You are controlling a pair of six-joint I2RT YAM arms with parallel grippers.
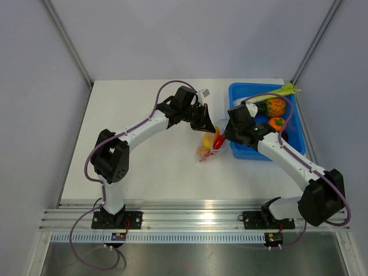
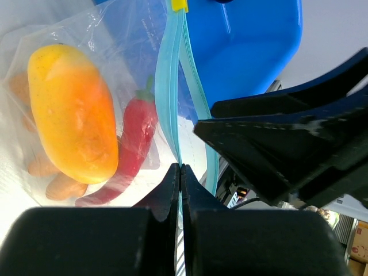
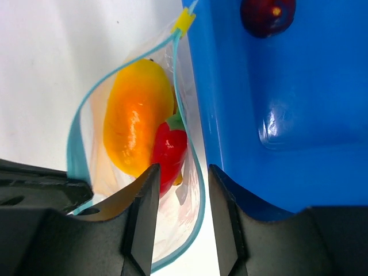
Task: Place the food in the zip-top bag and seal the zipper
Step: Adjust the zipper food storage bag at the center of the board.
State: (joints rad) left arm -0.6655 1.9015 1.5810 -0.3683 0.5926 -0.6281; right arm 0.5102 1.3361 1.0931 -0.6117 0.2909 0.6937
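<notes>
Food (image 2: 72, 112) is already in the bag (image 1: 210, 148), centre of top view, beside tray (image 1: 290, 135). Left gripper (image 2: 181, 168) pinches the zipper (image 2: 169, 86) to anchor it. Right gripper (image 3: 182, 172), jaws apart, straddles one lip of the gaping mouth, probably to press it.

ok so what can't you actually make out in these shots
Top external: the zip-top bag is too small to show whether its mouth is open.
Left wrist: the left gripper pinches the zipper, hiding the strip below; the orange cluster sits mostly behind the yellow piece.
Right wrist: the open right gripper hides the bag's near end; a dark red object against the blue tray is cut by the top edge.
</notes>
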